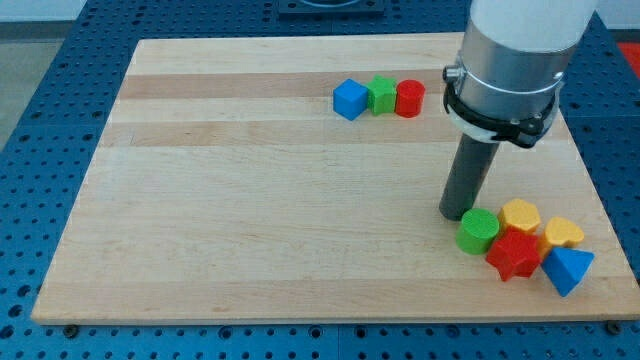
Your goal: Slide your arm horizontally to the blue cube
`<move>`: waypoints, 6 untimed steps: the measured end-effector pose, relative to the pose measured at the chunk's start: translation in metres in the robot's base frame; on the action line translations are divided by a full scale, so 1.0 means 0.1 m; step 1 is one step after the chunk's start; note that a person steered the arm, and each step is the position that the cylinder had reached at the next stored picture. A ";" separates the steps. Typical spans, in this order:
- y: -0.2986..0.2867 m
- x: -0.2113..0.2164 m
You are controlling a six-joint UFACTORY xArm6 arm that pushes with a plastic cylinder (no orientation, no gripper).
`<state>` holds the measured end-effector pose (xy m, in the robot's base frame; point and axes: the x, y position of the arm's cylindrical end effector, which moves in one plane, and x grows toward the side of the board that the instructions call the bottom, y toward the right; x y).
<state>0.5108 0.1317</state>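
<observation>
The blue cube (pixel 350 99) sits near the view's top middle of the wooden board (pixel 250 200), at the left end of a short row with a green block (pixel 381 94) and a red cylinder (pixel 409 98). My tip (pixel 457 213) rests on the board at the view's lower right, well below and to the right of the blue cube. It stands just left of and touching or nearly touching a green cylinder (pixel 478 231).
A cluster lies at the view's lower right: a red star-shaped block (pixel 514 253), a yellow hexagonal block (pixel 520 215), a yellow heart-shaped block (pixel 564 233) and a blue triangular block (pixel 567 270). A blue perforated table (pixel 60 100) surrounds the board.
</observation>
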 end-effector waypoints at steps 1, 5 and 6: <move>0.00 0.00; -1.15 -0.79; -1.49 -0.98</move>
